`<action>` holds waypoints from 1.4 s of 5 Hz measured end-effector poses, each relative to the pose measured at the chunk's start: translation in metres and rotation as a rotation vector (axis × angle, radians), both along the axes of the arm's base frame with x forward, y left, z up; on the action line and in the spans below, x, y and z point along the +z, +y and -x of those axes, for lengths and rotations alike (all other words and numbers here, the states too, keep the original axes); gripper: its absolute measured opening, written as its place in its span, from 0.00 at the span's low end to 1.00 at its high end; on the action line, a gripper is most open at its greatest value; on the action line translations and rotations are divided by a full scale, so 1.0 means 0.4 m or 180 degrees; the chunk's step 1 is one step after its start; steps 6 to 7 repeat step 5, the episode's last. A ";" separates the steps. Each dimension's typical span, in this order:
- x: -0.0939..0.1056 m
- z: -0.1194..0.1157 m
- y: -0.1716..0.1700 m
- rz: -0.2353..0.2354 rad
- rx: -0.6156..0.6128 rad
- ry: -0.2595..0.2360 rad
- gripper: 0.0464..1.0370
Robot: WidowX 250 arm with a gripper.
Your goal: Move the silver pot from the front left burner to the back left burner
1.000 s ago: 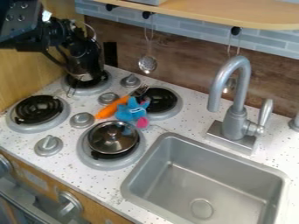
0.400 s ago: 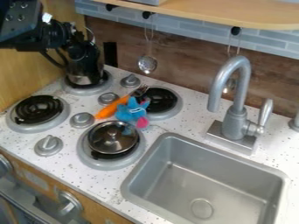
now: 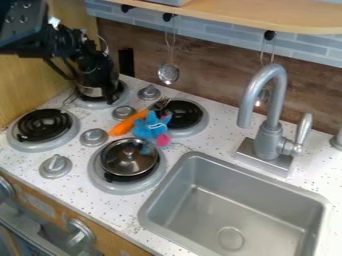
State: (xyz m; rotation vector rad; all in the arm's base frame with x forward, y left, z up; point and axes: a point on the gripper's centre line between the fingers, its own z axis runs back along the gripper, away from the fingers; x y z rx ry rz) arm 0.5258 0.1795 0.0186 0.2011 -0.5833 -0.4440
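The black gripper (image 3: 100, 82) hangs low at the upper left, over the back-left burner, tilted down. Right at it is a shiny metal pot (image 3: 92, 91), largely hidden behind the gripper; whether the two touch I cannot tell. A blue plush toy (image 3: 151, 126) with a pink part lies between the burners. Against it rests an orange item (image 3: 129, 123), with a fork (image 3: 160, 103) beside its upper end near the back-right burner. On the front-right burner sits a metal lid (image 3: 129, 157).
The front-left burner (image 3: 44, 125) has a black coil. Grey knobs (image 3: 55, 165) stand among the burners. To the right are the grey sink (image 3: 230, 205) and a tall faucet (image 3: 268, 115). A slotted ladle (image 3: 168, 73) hangs from the shelf (image 3: 247, 17) along the back wall.
The gripper has come down slightly and its lower end has shifted a little to the right. The thin wire by the pot now lies further left. The toy and lid have not moved.
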 end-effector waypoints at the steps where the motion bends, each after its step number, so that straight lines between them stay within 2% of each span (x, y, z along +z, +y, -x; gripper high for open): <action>1: 0.043 0.010 -0.004 -0.0011 0.0023 -0.0083 0.97; 2: 0.116 0.042 -0.014 -0.0018 0.0049 -0.0212 0.97; 3: 0.159 0.079 -0.032 -0.0040 -0.0011 -0.0334 0.97; 5: 0.170 0.179 -0.037 -0.0203 0.0126 -0.0355 0.97; 7: 0.170 0.179 -0.037 -0.0203 0.0126 -0.0355 0.97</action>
